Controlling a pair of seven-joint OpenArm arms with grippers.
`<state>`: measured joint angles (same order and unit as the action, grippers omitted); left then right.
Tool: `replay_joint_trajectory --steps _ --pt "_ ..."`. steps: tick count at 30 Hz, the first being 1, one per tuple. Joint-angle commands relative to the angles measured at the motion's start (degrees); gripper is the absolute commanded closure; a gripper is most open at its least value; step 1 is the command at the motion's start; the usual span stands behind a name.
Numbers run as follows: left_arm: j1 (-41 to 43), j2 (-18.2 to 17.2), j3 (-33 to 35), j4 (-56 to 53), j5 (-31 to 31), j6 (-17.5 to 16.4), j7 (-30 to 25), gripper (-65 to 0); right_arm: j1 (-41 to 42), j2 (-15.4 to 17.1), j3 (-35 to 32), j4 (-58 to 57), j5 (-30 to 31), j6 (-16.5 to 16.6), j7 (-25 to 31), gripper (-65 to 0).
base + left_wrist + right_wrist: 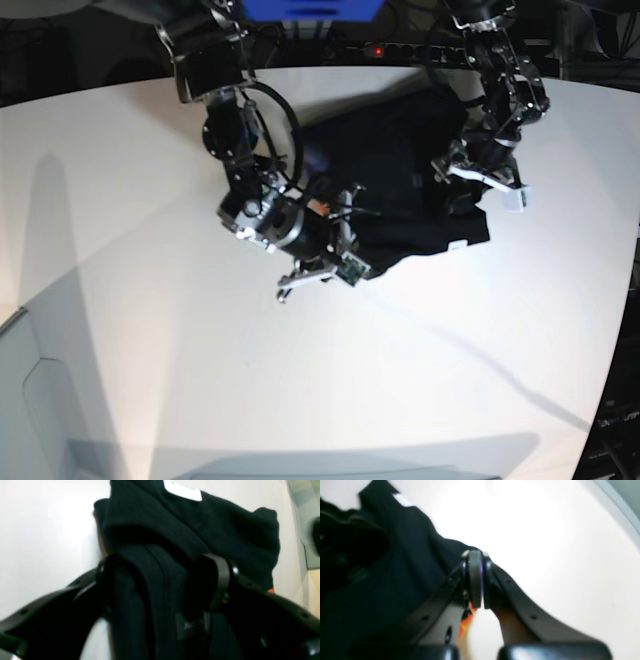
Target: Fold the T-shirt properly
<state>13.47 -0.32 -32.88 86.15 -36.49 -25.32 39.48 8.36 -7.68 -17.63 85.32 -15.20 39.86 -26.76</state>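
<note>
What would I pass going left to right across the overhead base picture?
Bare white table → the right arm's end effector at the cloth's edge → crumpled black cloth T-shirt → the left arm's end effector → white table again.

A large white table (150, 300) with a curved far edge fills most of the base view; its surface is smooth, matte and brightly lit. Soft grey shadows lie across the table, one long streak running toward its near right corner. Beyond the table's far edge, a blue box (310, 9) sits against a dark background, and just right of that box a black strip shows a small red light (376, 50). Cables hang near the table's right edge.
</note>
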Motion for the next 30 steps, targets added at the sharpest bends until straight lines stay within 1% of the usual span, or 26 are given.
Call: replay_joint_trajectory --steps 1,5,8,10,13,16,19,22,24,26,28,30 --pt "0.64 -0.17 -0.04 0.14 1.55 1.1 2.23 -44.8 1.53 -0.62 -0.09 -0.79 0.65 0.14 1.14 0.0" --pt "0.72 -0.17 -0.04 0.14 1.55 1.1 2.32 -44.8 2.76 -0.62 -0.09 -8.09 0.65 0.14 1.84 0.0" --pt "0.55 -0.17 0.14 0.14 1.55 1.1 2.41 -44.9 3.64 -0.62 0.09 -11.69 0.65 0.14 4.65 0.0" --pt "0.72 -0.43 1.28 0.05 1.63 1.1 2.23 -44.9 3.64 -0.71 2.02 -11.96 0.65 0.14 6.06 0.0" --pt "0.72 -2.01 3.74 0.05 1.63 1.1 2.05 -44.9 3.46 -0.8 6.51 -9.32 1.71 0.14 7.47 0.0" --pt "0.28 -3.95 7.61 -0.92 1.63 0.84 1.97 -44.9 2.85 -0.62 12.4 -3.96 4.52 0.14 6.32 0.0" --pt "-1.56 -5.97 12.8 -3.73 1.63 1.01 1.88 -44.8 2.06 -0.19 18.02 1.32 4.96 0.14 5.01 0.0" --pt "-3.85 -6.5 17.02 -7.51 1.63 1.1 1.88 -44.8 0.65 2.01 21.8 5.19 5.05 0.14 4.65 0.0" --pt "-6.05 -6.94 19.57 -9.71 1.63 0.93 1.79 -44.4 -0.32 4.12 23.21 7.21 5.05 0.14 4.65 0.0" --pt "-8.86 -7.64 23.35 -12.08 1.63 0.84 1.79 -39.6 -1.64 6.14 24.7 9.06 5.05 0.14 4.65 0.0" --pt "-12.11 -7.81 27.04 -14.19 1.63 0.93 1.79 -31.0 -2.51 7.46 26.46 10.2 5.05 0.14 4.65 0.0" --pt "-15.19 -7.81 30.03 -16.13 1.63 1.1 1.79 -19.4 -3.57 8.34 28.57 11.34 5.05 0.14 4.65 0.0"
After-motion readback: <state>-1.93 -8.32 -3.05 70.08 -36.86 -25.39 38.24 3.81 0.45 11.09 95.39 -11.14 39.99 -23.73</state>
